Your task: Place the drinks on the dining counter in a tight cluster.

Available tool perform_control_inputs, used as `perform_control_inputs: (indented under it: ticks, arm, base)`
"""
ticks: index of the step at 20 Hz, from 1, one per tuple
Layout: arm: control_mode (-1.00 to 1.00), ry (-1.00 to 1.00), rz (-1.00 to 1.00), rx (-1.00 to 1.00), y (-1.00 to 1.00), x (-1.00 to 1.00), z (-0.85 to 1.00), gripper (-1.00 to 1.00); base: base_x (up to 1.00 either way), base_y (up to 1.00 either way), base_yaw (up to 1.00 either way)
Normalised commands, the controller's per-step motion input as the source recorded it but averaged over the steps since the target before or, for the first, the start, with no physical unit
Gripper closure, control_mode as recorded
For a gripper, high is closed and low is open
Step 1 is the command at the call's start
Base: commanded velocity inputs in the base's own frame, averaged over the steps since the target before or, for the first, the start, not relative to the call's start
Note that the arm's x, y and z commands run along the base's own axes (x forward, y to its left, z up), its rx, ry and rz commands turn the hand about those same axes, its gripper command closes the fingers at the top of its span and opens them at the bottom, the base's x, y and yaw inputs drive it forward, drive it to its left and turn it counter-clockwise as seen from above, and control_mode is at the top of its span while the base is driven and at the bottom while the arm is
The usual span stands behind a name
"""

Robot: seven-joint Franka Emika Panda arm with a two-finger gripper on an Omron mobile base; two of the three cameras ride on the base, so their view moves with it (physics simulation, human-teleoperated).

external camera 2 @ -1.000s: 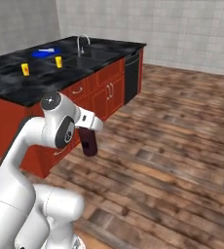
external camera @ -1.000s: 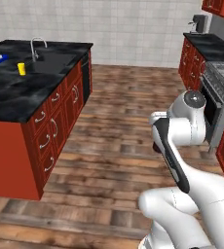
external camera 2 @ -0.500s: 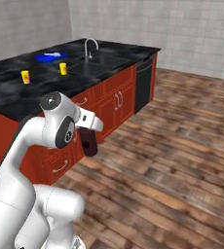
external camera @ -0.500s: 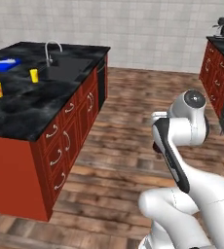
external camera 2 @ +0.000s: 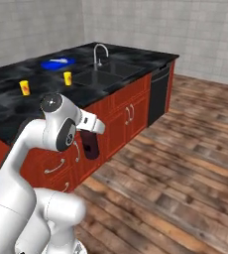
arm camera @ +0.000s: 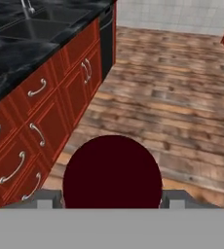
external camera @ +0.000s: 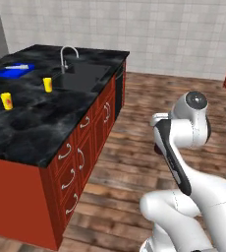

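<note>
Where the fingers clamp it, the maroon bottle leaves them in sight.

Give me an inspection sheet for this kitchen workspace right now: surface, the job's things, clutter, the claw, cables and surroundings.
Surface: dining counter, black marbled stone over red drawer fronts, with a sink and tap set in it.
Job's things: two yellow cans standing apart on the counter; maroon bottle off the counter, carried at the arm.
Clutter: flat blue tray at the far end of the counter.
Claw: claw closed around the maroon bottle, held out over the floor beside the drawer fronts.
Cables: nothing seen.
Surroundings: wooden plank floor, grey tiled walls, more red cupboards at the right edge of the left base view.
</note>
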Motion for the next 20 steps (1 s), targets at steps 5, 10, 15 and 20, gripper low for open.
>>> perform_control_inputs:
  ticks: [5,10,15,20]
  arm:
    - [1.0,0.0,0.0,0.0,0.0,0.0,0.0,1.0]
    - [1.0,0.0,0.0,0.0,0.0,0.0,0.0,1.0]
    - [1.0,0.0,0.0,0.0,0.0,0.0,0.0,1.0]
    - [1.0,0.0,0.0,0.0,0.0,0.0,0.0,1.0]
  base:
    - [0.9,0.18,0.18]
    - [0.86,0.14,0.23]
    - [0.75,0.08,0.4]
    - [0.64,0.03,0.51]
